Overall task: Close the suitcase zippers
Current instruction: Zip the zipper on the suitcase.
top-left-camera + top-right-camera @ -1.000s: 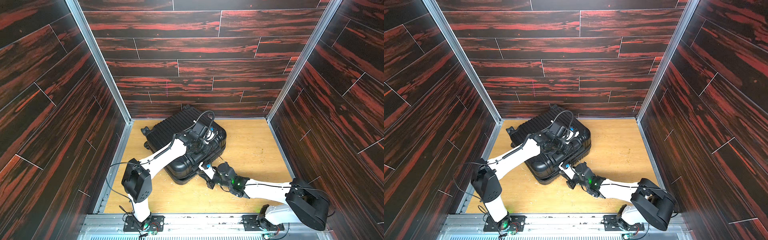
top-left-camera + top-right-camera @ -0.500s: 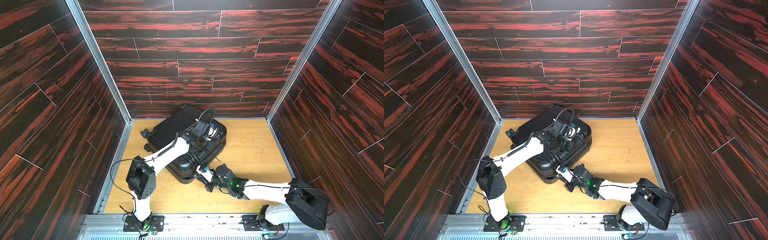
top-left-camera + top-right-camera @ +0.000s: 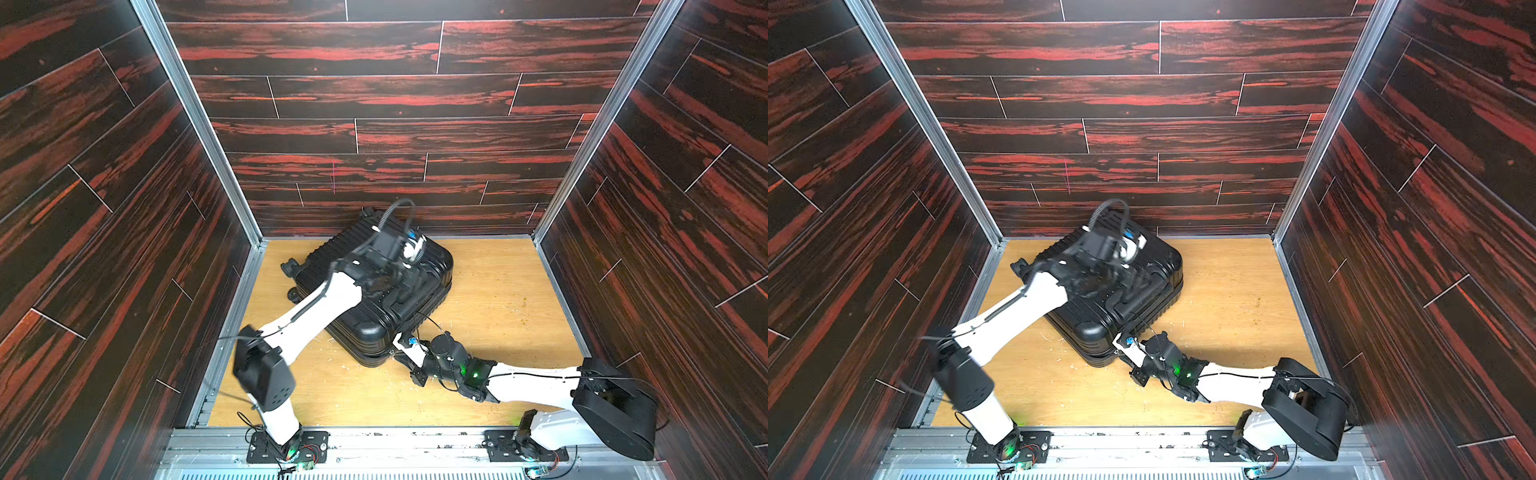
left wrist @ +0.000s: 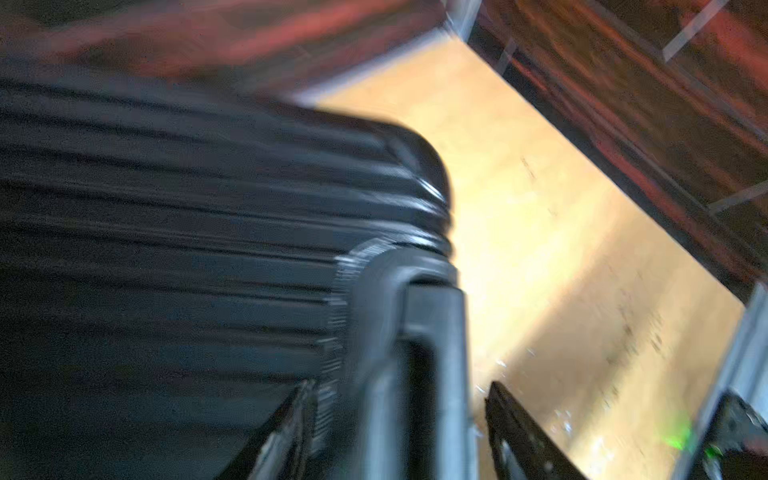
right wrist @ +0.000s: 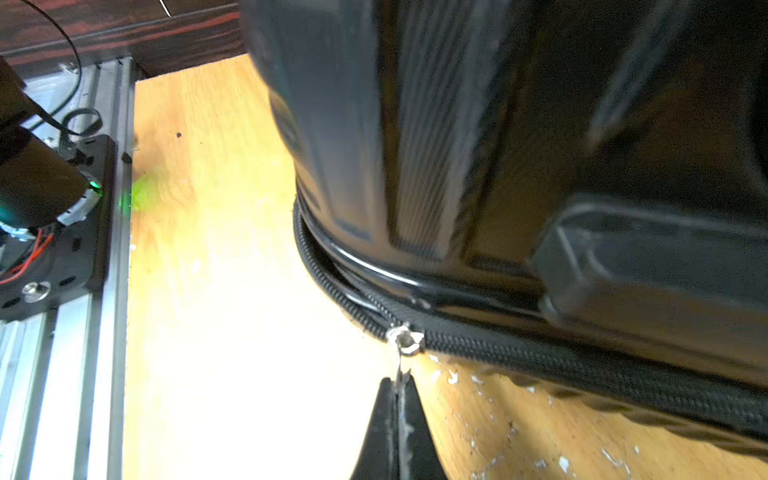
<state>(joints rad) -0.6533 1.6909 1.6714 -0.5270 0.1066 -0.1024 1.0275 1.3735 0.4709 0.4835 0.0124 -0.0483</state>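
Right hand low, pinching zipper pull; left arm over suitcase.

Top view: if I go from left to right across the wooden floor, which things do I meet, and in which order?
The left arm's elbow → suitcase → right arm's wrist, with a green light → right arm's elbow.

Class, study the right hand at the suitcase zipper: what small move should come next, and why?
Probably draw the zipper pull onward round the suitcase corner: the right hand is shut on it, and the track just ahead lies unzipped.
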